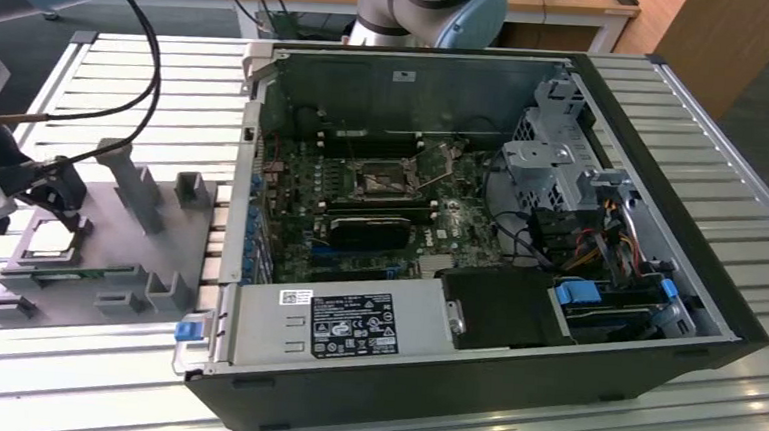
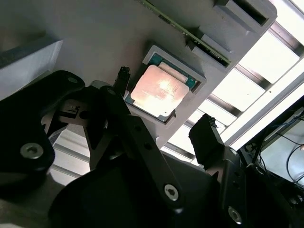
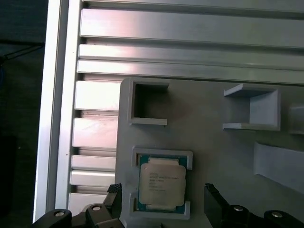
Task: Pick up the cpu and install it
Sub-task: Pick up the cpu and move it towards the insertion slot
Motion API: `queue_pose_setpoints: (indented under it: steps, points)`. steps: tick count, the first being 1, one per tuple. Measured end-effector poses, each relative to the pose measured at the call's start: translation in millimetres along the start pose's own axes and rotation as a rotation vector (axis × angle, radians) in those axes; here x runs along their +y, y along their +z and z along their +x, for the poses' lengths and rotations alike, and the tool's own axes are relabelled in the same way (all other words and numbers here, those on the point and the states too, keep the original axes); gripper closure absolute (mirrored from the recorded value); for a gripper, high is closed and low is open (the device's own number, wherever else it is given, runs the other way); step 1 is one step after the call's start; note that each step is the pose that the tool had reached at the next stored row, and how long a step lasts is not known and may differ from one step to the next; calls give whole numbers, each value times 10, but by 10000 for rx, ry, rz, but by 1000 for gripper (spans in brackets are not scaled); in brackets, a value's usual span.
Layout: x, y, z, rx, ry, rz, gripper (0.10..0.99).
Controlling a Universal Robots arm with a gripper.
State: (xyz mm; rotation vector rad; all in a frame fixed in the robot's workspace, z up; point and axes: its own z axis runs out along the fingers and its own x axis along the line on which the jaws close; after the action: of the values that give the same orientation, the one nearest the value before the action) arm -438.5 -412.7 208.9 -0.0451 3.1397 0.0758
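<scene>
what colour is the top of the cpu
The cpu top is silvery-grey with a thin green rim, clearest in the first wrist view.

Colours, tray corner
Silvery-grey cpu top, green rim; plain pale grey tray; black fingers; tabletop striped in silver slats; green motherboard, black case.

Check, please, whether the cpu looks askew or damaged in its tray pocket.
Nothing stands out: the cpu lies flat and square in its pocket on the grey tray, with no visible damage, and the open tool flanks it without touching.
</scene>
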Motion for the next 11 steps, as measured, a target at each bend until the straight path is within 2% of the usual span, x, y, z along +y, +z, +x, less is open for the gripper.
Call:
queue_pose_setpoints:
  steps: [11]
  points:
    - [-1,29,0,13,8,-1,298]
